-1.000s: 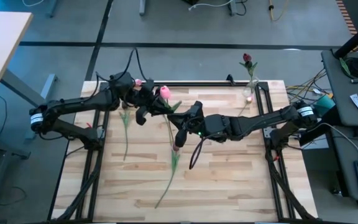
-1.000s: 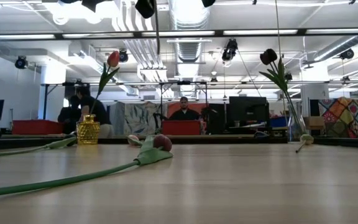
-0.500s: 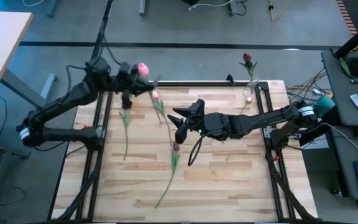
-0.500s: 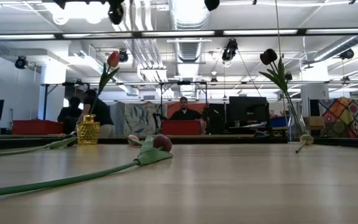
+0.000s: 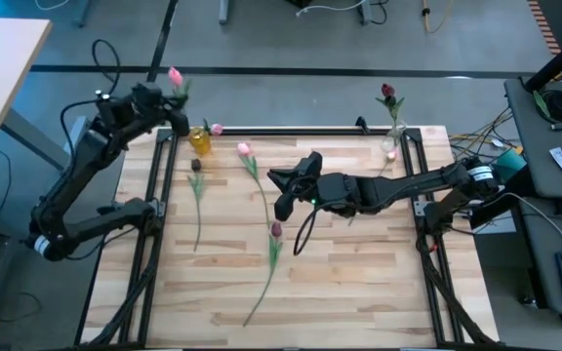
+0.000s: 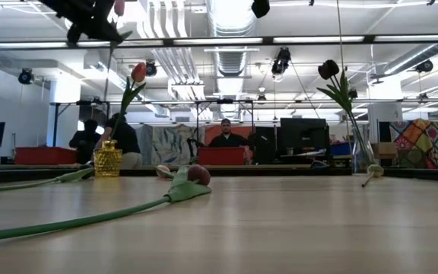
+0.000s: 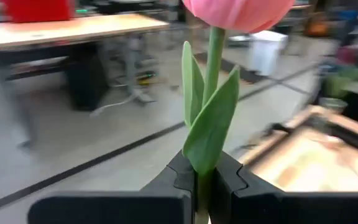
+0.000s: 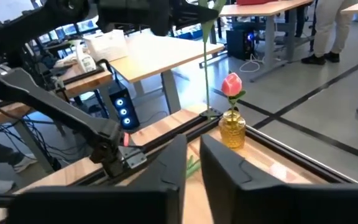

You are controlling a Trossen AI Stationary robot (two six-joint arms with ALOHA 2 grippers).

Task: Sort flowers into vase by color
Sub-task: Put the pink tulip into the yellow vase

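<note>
One pink tulip [image 7: 238, 9] clamped upright in left gripper [image 7: 202, 180] above amber vase [image 5: 199, 142], right gripper [image 5: 283, 193] nearly closed, empty, four tulips lying on desk [image 5: 359, 283].

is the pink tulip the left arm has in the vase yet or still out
Out. The left end effector holds the pink tulip upright in the air, above the yellow vase, which already holds another pink one.

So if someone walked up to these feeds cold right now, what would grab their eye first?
Probably the left gripper, raised past the table's far-left corner with a pink tulip pinched upright by its stem, above the amber vase that already holds one pink tulip. Next, the right gripper reaching over the table's middle, fingers nearly together and empty, with loose tulips lying on the wood beside it. A dark red tulip stands in the far-right vase.
</note>
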